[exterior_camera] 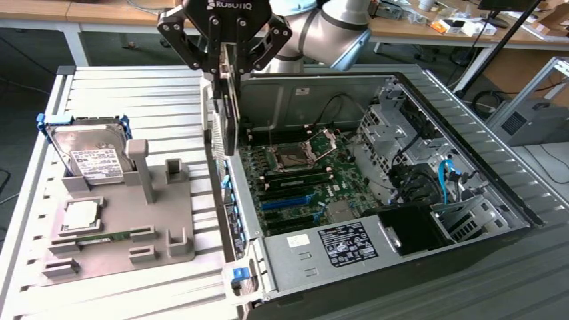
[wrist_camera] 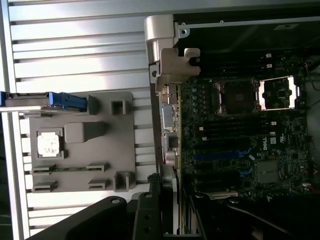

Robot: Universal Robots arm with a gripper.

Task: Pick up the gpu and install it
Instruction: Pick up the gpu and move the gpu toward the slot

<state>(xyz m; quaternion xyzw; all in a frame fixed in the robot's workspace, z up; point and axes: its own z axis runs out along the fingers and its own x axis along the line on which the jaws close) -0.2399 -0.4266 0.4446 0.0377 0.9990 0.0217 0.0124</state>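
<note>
The gpu (exterior_camera: 228,113), a thin dark card with a silver end bracket, hangs upright on its edge. It hangs over the wall of the open computer case (exterior_camera: 471,200) that lies toward the exterior view's left. My gripper (exterior_camera: 231,67) is shut on the card's top edge. The card's lower end is above the motherboard (exterior_camera: 302,177), short of the blue slots (exterior_camera: 286,199). In the wrist view the gripper (wrist_camera: 159,212) holds the gpu (wrist_camera: 170,207) edge-on beside the motherboard (wrist_camera: 235,135), near its blue slot (wrist_camera: 220,156).
A grey parts fixture (exterior_camera: 164,223) sits on the slatted table at the exterior view's left. It carries a hard drive (exterior_camera: 89,157), a processor chip (exterior_camera: 80,213) and a RAM stick (exterior_camera: 116,237). Cables and drive cages crowd the case's right side. Cluttered desks stand behind.
</note>
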